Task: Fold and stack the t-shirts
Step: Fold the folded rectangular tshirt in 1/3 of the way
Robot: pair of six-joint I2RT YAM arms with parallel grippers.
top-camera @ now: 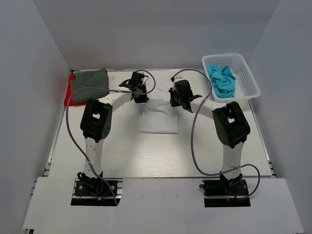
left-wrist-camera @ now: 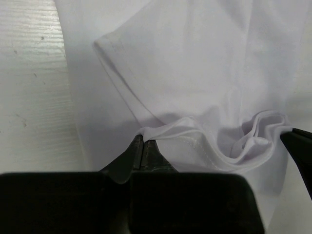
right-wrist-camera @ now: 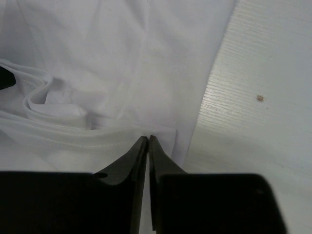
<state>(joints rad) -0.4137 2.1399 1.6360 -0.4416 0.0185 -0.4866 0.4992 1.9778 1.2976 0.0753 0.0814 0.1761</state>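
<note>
A white t-shirt (top-camera: pixel 158 117) lies partly folded in the middle of the table, between both arms. My left gripper (top-camera: pixel 141 96) is at its far left corner. In the left wrist view that gripper (left-wrist-camera: pixel 144 139) is shut, pinching the white t-shirt's (left-wrist-camera: pixel 204 73) bunched hem. At the far right corner is my right gripper (top-camera: pixel 178 101). The right wrist view shows it (right-wrist-camera: pixel 148 139) shut on the white t-shirt's (right-wrist-camera: pixel 122 58) layered edge. A folded dark grey t-shirt (top-camera: pixel 90 85) rests on a red t-shirt (top-camera: pixel 68 90) at the back left. Crumpled turquoise-blue t-shirts (top-camera: pixel 222 80) fill the basket.
The white mesh basket (top-camera: pixel 251 83) stands at the back right corner. Bare pale wood table (top-camera: pixel 146 156) stretches in front of the white shirt. Purple cables loop off both arms. White walls close in the left, right and back sides.
</note>
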